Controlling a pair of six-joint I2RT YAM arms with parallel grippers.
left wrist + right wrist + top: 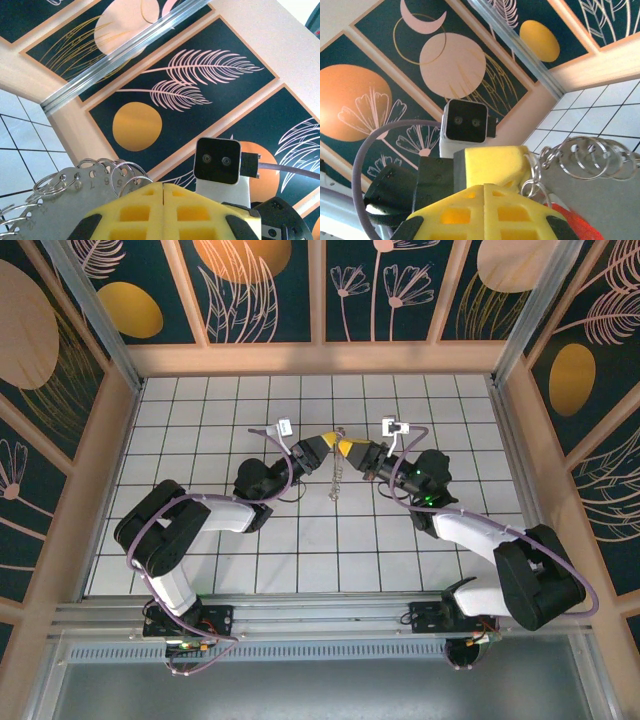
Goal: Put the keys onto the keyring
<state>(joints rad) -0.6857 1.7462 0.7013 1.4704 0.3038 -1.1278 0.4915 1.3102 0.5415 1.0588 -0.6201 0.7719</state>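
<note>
Both arms meet nose to nose over the middle of the tiled table [200, 410]. The left gripper [322, 447] has its yellow fingers pressed flat together, and so does the right gripper [350, 448]. The keyring [337, 475] dangles like a chain right between the two tips. Up close it's a grey numbered plate strung with split rings [585, 157], sitting right against both sets of fingers. Honestly I can't tell which claw has it pinched. The red key [575, 225] peeks out just beside the right fingers, touching the plate's edge, but a grip on it isn't clear either.
</note>
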